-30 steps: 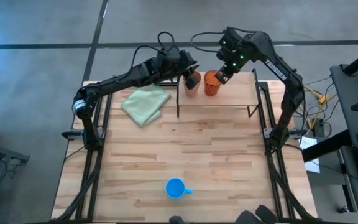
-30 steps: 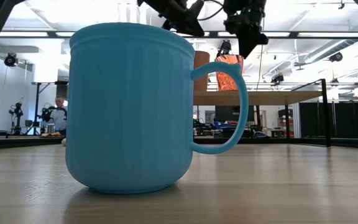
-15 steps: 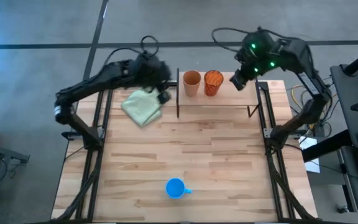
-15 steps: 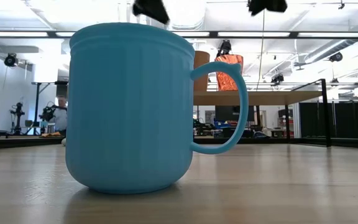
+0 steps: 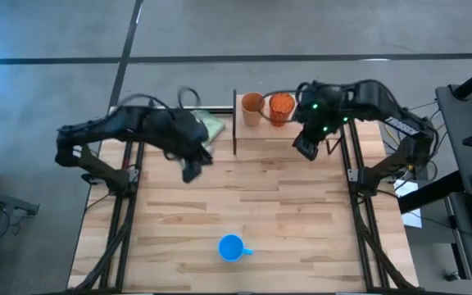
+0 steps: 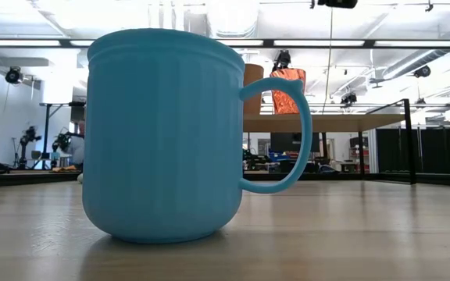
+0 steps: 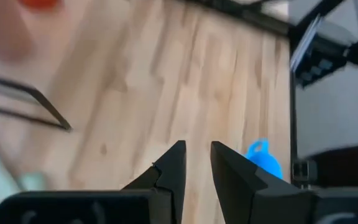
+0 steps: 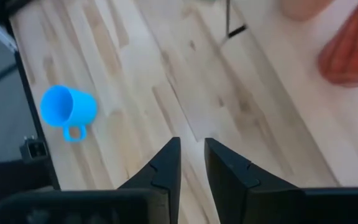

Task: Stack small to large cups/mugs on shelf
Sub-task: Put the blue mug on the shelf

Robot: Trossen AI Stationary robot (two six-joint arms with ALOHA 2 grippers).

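The small light-orange cup [image 5: 251,106] and the textured orange-red cup [image 5: 281,105] stand upright side by side on the light-wood shelf [image 5: 260,133] at the table's far edge. The blue mug [image 5: 232,247] stands upright alone near the table's near edge, and it fills the low view [image 6: 162,133] with its handle to the right. My left gripper [image 5: 191,170] hovers over the table left of the shelf. My right gripper [image 5: 305,148] hovers by the shelf's near right corner. Both show a narrow gap between their fingers and hold nothing [image 7: 196,149] [image 8: 191,144].
A pale green folded cloth [image 5: 211,124] lies left of the shelf, mostly hidden under the left arm. Thin black uprights [image 5: 234,123] frame the shelf's sides. A wide stretch of bare tabletop [image 5: 244,192] separates the shelf from the blue mug.
Both grippers have drawn away from the two cups on the shelf. They first swung outward, the left toward the table's left and the right toward its right. Then both came toward the near edge. The cups stay upright on the shelf and the blue mug has not moved.
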